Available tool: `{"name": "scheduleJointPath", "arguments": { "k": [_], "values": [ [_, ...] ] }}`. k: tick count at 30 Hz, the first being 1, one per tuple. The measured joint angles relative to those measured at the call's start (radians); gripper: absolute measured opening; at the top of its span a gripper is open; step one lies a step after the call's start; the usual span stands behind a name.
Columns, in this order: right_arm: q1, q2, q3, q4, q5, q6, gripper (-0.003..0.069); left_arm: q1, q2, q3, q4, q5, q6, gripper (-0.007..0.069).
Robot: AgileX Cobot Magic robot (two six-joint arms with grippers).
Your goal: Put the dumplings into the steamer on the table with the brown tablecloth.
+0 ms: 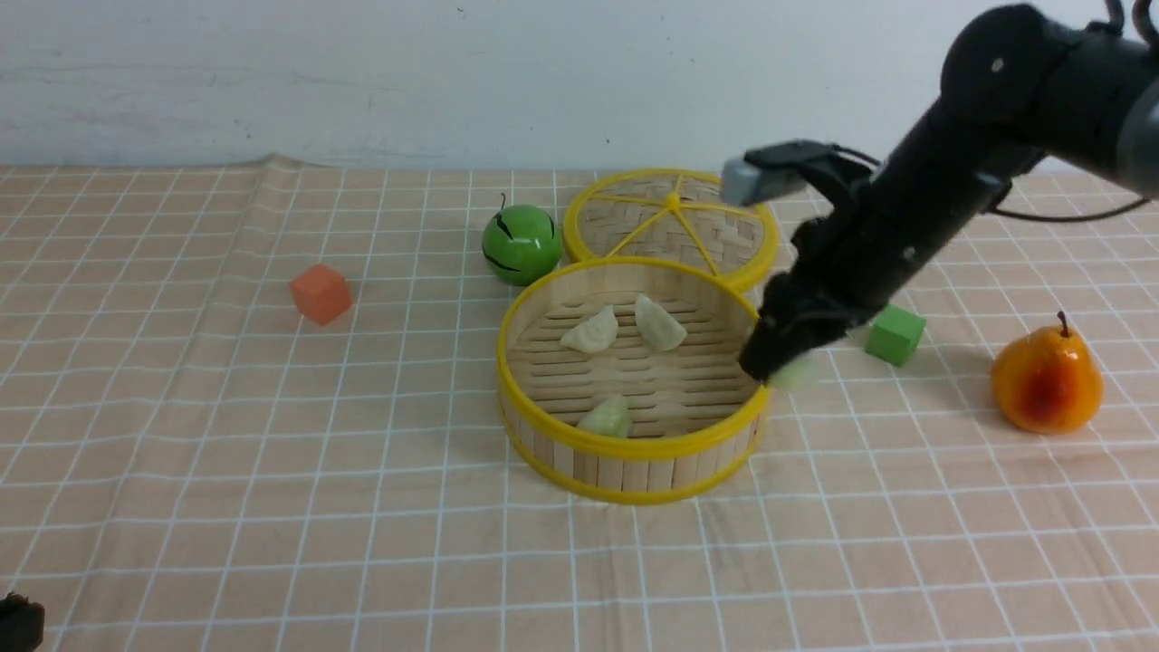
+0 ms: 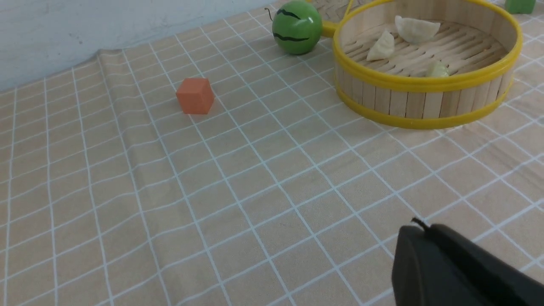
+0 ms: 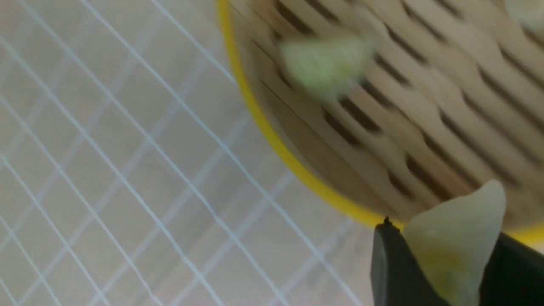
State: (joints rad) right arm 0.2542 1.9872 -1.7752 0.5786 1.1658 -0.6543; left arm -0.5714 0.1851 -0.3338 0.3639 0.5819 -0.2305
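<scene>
The right fingers [image 3: 391,272] were closed on a pale green dumpling [image 3: 454,238], low in the right corner of the right wrist view. In the front view that dumpling [image 1: 797,373] hung right of the middle. It was just outside the right rim of the steamer [image 1: 625,445], over the brown tablecloth [image 1: 272,435] on the table [image 1: 181,543]. It was not inside yet.

Two cream-white dumplings [image 1: 590,330] and one green dumpling [image 1: 607,418] lay on the steamer's slats.

The held dumpling looked small and light. Its thin wavy edge looked bendy, so it was likely soft. Its skin looked smooth, so it could slip. The fat middle was the best place to pinch, not the thin edge.

The left fingers [image 2: 446,263], at the bottom right of the left wrist view, were closed and held nothing.
</scene>
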Motion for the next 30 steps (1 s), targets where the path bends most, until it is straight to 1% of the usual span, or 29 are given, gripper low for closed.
{"name": "scheduleJointPath", "arguments": {
  "k": [3,4,6,8,10,11,12,13,15,17,19,20,21,23,24,25,26,27,28,29,30],
  "values": [
    [0.031,0.036,-0.008,0.096,-0.129,-0.163,0.021,0.0,0.0,0.0,0.0,0.0,0.0,-0.0013],
    [0.033,0.04,-0.008,0.1,-0.137,-0.169,0.021,0.0,0.0,0.0,0.0,0.0,0.0,-0.0013],
    [0.05,0.096,-0.008,0.101,-0.213,-0.204,0.021,0.0,0.0,0.0,0.0,0.0,0.0,-0.0013],
    [0.053,0.147,-0.007,0.09,-0.247,-0.197,0.0211,0.0,0.0,0.0,0.0,0.0,0.0,-0.0013],
    [0.052,0.172,-0.006,0.076,-0.258,-0.181,0.023,0.0,0.0,0.0,0.0,0.0,0.0,-0.0013],
    [0.052,0.192,-0.006,0.056,-0.261,-0.152,0.0269,0.0,0.0,0.0,0.0,0.0,0.0,-0.0013],
    [0.052,0.196,-0.006,0.049,-0.261,-0.142,0.0283,0.0,0.0,0.0,0.0,0.0,0.0,-0.0013],
    [0.052,0.204,-0.006,0.024,-0.265,-0.103,0.0353,0.0,0.0,0.0,0.0,0.0,0.0,-0.0012],
    [0.052,0.205,-0.014,-0.011,-0.264,-0.043,0.0461,0.0,0.0,0.0,0.0,0.0,0.0,-0.0011],
    [0.051,0.2,-0.036,-0.025,-0.243,-0.001,0.0519,0.0,0.0,0.0,0.0,0.0,0.0,-0.0011],
    [0.049,0.186,-0.075,-0.043,-0.192,0.053,0.0555,0.0,0.0,0.0,0.0,0.0,0.0,-0.0011],
    [0.048,0.172,-0.109,-0.061,-0.152,0.099,0.0566,0.0,0.0,0.0,0.0,0.0,0.0,-0.0011],
    [0.045,0.142,-0.161,-0.092,-0.089,0.174,0.057,0.0,0.0,0.0,0.0,0.0,0.0,-0.0011],
    [0.039,0.092,-0.269,-0.162,-0.001,0.279,0.0555,0.0,0.0,0.0,0.0,0.0,0.0,-0.0011],
    [0.034,0.059,-0.326,-0.225,0.032,0.332,0.0535,0.0,0.0,0.0,0.0,0.0,0.0,-0.0011],
    [0.032,0.053,-0.326,-0.225,0.036,0.342,0.053,0.0,0.0,0.0,0.0,0.0,0.0,-0.0011],
    [0.023,0.001,-0.405,-0.313,0.052,0.404,0.0487,0.0,0.0,0.0,0.0,0.0,0.0,-0.0011],
    [0.011,-0.052,-0.44,-0.401,0.056,0.45,0.044,0.0,0.0,0.0,0.0,0.0,0.0,-0.0009],
    [0.009,-0.062,-0.444,-0.413,0.058,0.457,0.044,0.0,0.0,0.0,0.0,0.0,0.0,-0.0009],
    [-0.01,-0.145,-0.457,-0.501,0.067,0.509,0.0344,0.0,0.0,0.0,0.0,0.0,0.0,-0.0006],
    [-0.023,-0.192,-0.455,-0.549,0.076,0.532,0.0289,0.0,0.0,0.0,0.0,0.0,0.0,-0.0006]
  ]
}}
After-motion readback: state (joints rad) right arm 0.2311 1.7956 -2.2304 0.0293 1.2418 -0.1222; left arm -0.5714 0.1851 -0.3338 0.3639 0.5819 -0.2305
